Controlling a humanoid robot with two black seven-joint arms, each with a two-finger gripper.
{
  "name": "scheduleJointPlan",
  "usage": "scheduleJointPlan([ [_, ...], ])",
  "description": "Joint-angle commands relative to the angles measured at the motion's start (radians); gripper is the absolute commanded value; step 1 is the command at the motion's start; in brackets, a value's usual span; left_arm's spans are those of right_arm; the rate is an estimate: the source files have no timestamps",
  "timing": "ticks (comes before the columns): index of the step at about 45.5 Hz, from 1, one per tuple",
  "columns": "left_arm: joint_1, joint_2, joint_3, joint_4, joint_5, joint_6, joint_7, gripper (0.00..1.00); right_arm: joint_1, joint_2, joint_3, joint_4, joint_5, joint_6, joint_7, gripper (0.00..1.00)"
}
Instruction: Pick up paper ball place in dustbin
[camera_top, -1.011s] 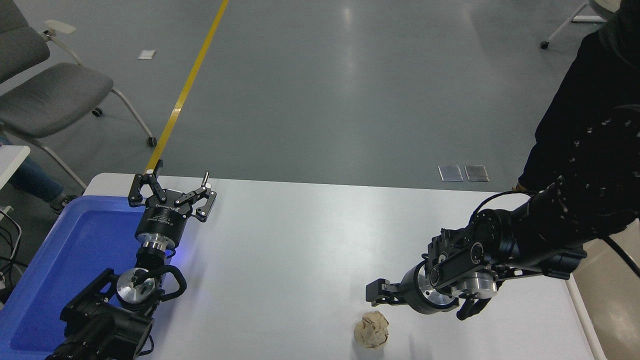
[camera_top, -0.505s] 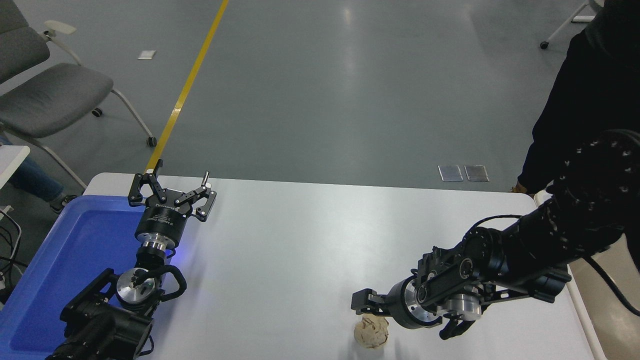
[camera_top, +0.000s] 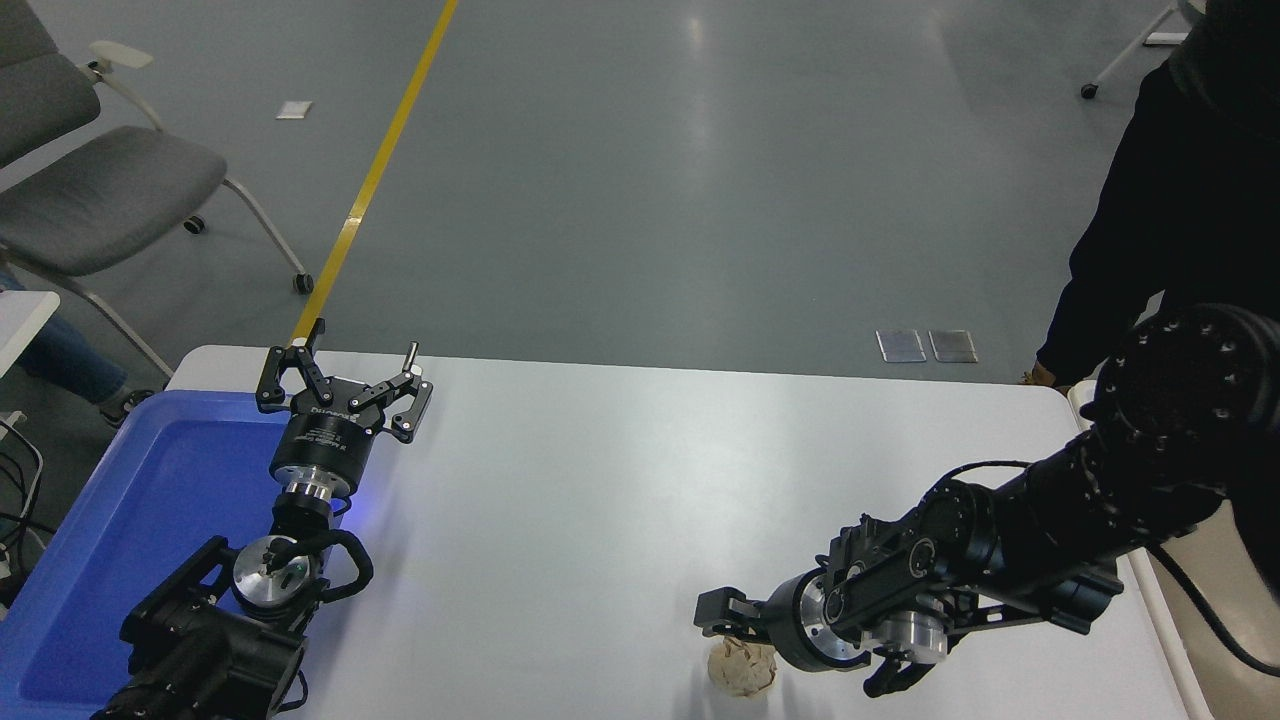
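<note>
Head view: the small crumpled tan paper ball (camera_top: 742, 670) lies on the white counter (camera_top: 600, 480) near its front edge. The black right hand (camera_top: 722, 618) hovers just over it, apparently to grasp; its fingers are spread wide. The black left hand (camera_top: 345, 384) rests released by the blue plastic tray (camera_top: 120, 500).

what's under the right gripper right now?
The paper ball sits on the white table directly beneath the right gripper. The gripper's black fingers cover the ball's top edge, so any contact there is hidden.
</note>
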Motion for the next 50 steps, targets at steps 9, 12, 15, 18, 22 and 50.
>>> scheduleJointPlan([
  [9, 0.000, 0.000, 0.000, 0.000, 0.000, 0.000, 0.000, 0.99, -0.049, 0.000, 0.023, -0.020, -0.023, -0.001, 0.000, 1.00],
  [12, 0.000, 0.000, 0.000, 0.000, 0.000, -0.001, 0.000, 0.99, -0.056, 0.000, 0.025, -0.020, -0.028, -0.003, 0.002, 0.98],
  [15, 0.000, 0.000, 0.000, 0.000, 0.000, 0.000, 0.000, 0.99, -0.059, 0.000, 0.025, -0.020, -0.031, -0.003, 0.002, 0.93],
  [18, 0.000, 0.000, 0.000, 0.000, 0.000, 0.000, 0.000, 0.99, -0.065, 0.000, 0.025, -0.020, -0.032, -0.003, 0.005, 0.90],
  [22, 0.000, 0.000, 0.000, 0.000, 0.000, 0.000, 0.000, 0.99, -0.066, 0.000, 0.032, -0.022, -0.034, -0.004, 0.007, 0.85],
  [50, 0.000, 0.000, 0.000, 0.000, 0.000, -0.001, 0.000, 0.99, -0.065, 0.000, 0.025, -0.051, -0.066, -0.026, 0.007, 0.00],
])
